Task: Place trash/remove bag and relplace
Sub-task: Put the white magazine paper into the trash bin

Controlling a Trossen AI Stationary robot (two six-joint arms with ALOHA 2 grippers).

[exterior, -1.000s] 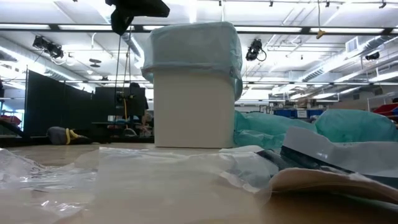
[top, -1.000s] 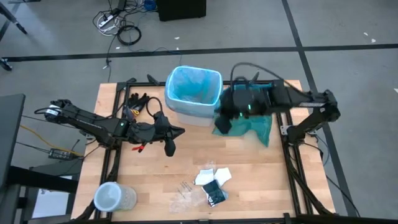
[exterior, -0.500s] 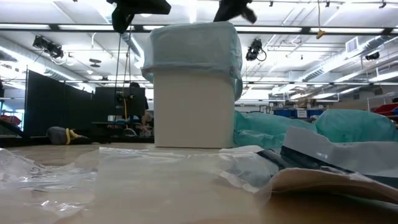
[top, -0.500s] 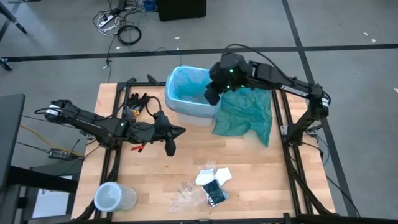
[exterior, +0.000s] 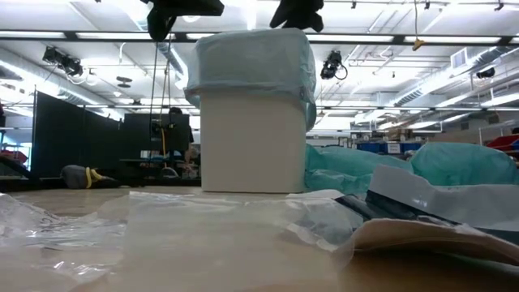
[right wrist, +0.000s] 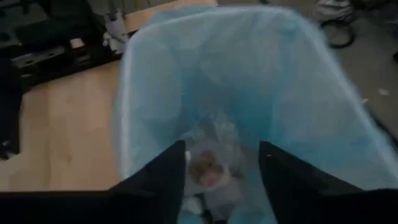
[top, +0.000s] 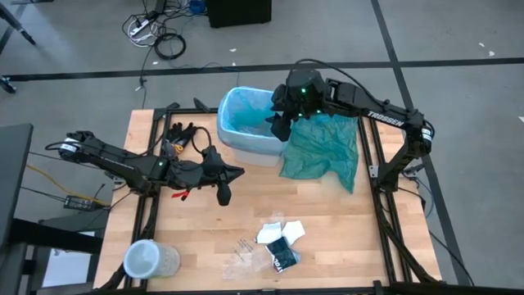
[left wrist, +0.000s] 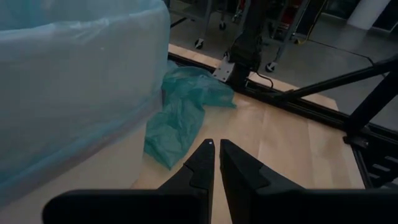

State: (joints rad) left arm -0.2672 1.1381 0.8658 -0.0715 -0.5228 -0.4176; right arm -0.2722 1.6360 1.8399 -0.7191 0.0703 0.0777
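Note:
The white bin (top: 246, 147) stands at the table's far middle, lined with the light-blue bag (top: 250, 119), whose edge is folded over the rim (exterior: 251, 61). My right gripper (right wrist: 221, 186) hovers open over the bin's right side (top: 277, 123). A clump of clear plastic with a brown bit (right wrist: 208, 163) shows between and below its fingers, inside the bag. More trash (top: 277, 244) lies on the table near the front: white paper, a dark wrapper, clear plastic. My left gripper (left wrist: 216, 148) waits left of the bin (top: 237, 172), shut and empty.
A darker teal plastic bag (top: 323, 152) lies crumpled on the table right of the bin, against its base. Black gloves (top: 182, 131) lie left of the bin. A clear round container (top: 147, 260) stands at the near left corner. Bare wood lies between bin and trash.
My right gripper has moved from over the teal bag beside the bin. It has gone toward the far edge and a little left, and now hangs over the bin's opening. The teal bag, half covered before, lies in full view.

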